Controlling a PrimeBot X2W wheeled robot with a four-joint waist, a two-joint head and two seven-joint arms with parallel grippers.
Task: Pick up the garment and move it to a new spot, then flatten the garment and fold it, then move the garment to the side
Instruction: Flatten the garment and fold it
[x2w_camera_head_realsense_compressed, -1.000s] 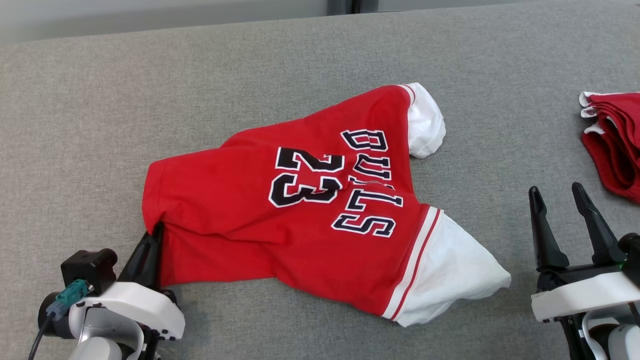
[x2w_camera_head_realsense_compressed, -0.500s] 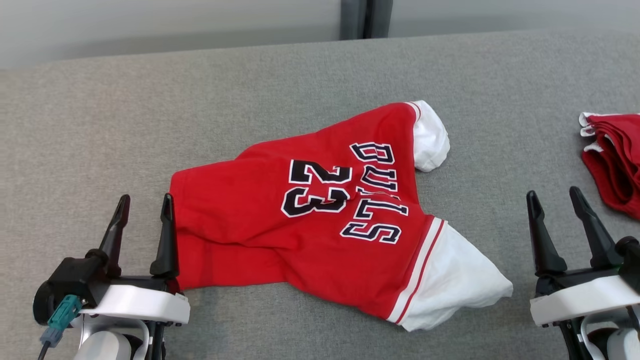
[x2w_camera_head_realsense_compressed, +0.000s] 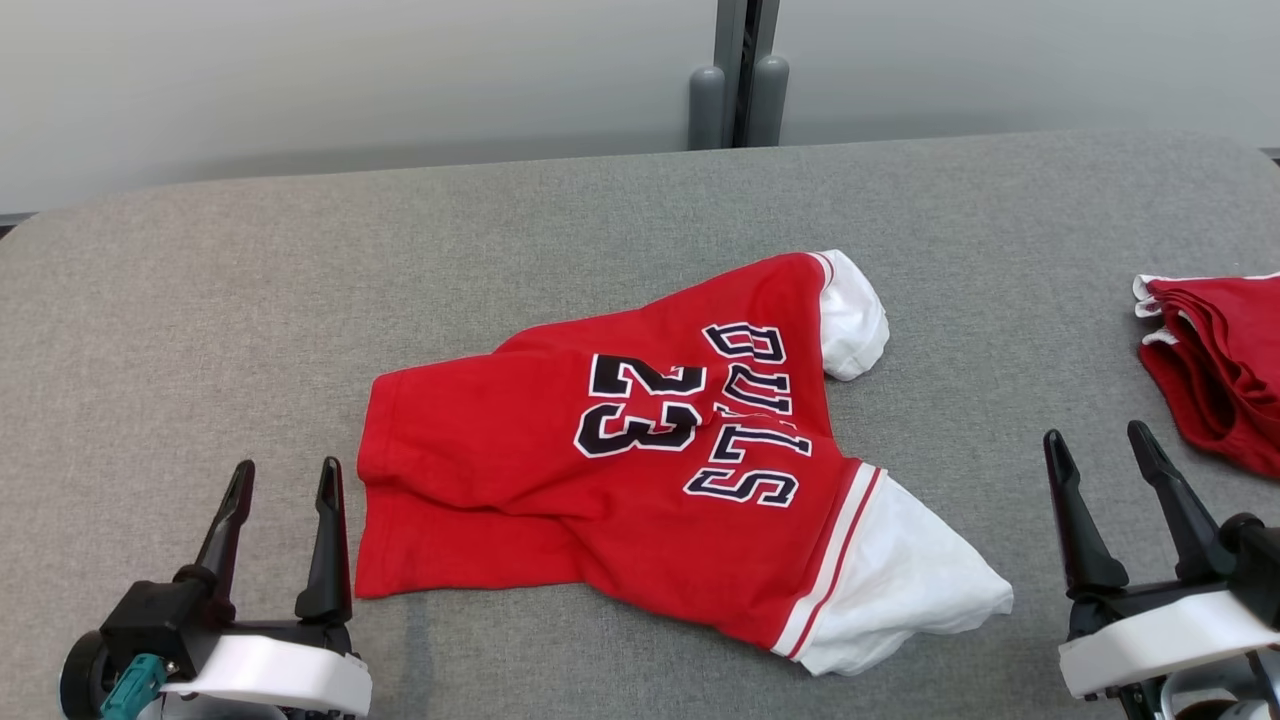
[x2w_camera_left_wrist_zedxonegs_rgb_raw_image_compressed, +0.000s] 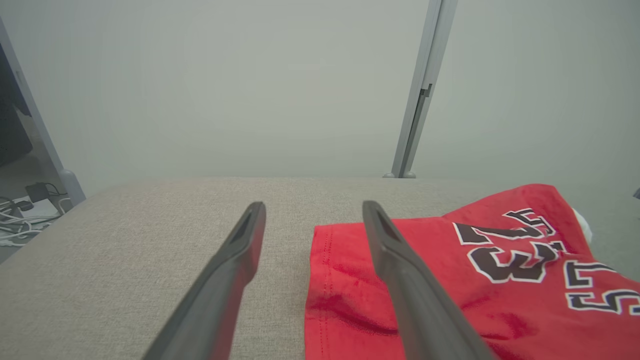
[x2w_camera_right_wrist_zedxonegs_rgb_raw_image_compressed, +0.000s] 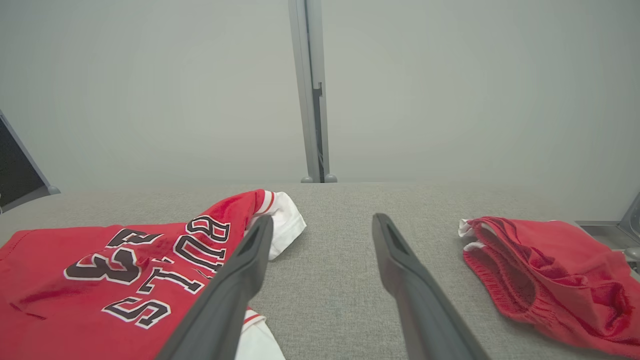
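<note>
The left gripper (x2w_camera_head_realsense_compressed: 286, 470) is open and empty, just beside the edge of the red garment (x2w_camera_head_realsense_compressed: 480, 450), which lies on the grey surface (x2w_camera_head_realsense_compressed: 200, 300). The right gripper (x2w_camera_head_realsense_compressed: 1093, 437), also open and empty, has free room between the white sleeve (x2w_camera_head_realsense_compressed: 900, 590) and another red cloth (x2w_camera_head_realsense_compressed: 1220, 370).

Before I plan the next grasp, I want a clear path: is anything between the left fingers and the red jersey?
Nothing visible. The left fingers, spread open, sit just beside the jersey at its hem edge, with only a sliver of bare grey surface between them. The other red garment lies far off to the right, out of the way.
</note>
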